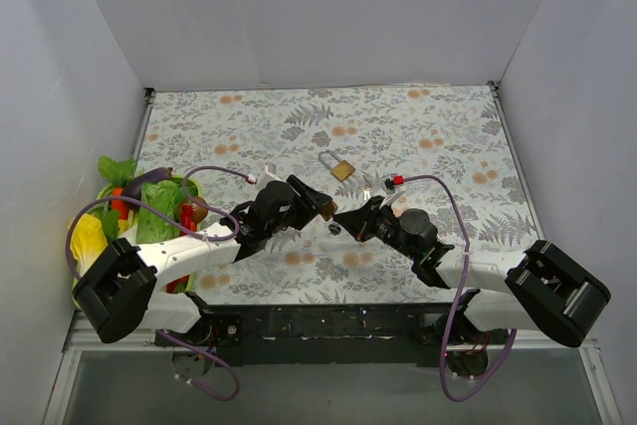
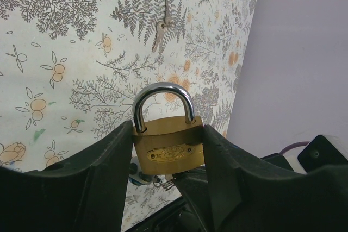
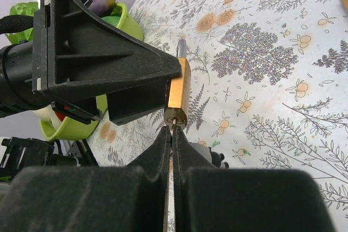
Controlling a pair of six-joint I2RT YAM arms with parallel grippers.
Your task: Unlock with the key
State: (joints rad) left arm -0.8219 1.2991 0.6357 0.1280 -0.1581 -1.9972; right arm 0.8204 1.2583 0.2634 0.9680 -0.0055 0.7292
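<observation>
My left gripper (image 2: pixel 168 153) is shut on a brass padlock (image 2: pixel 168 145) with a steel shackle, gripping its body by the two sides and holding it above the table. The shackle looks closed. In the right wrist view the padlock (image 3: pixel 178 93) shows edge-on, with its keyhole face towards my right gripper (image 3: pixel 171 134). That gripper is shut on a key (image 3: pixel 173 125), whose tip sits at the keyhole. From above, the two grippers meet at the table's near middle, the left gripper (image 1: pixel 320 206) against the right gripper (image 1: pixel 348 218).
A second brass padlock (image 1: pixel 340 167) lies on the floral cloth behind the grippers, and loose keys (image 2: pixel 161 28) lie beside it. A green bowl (image 1: pixel 149 211) of toy vegetables stands at the left edge. White walls enclose the table.
</observation>
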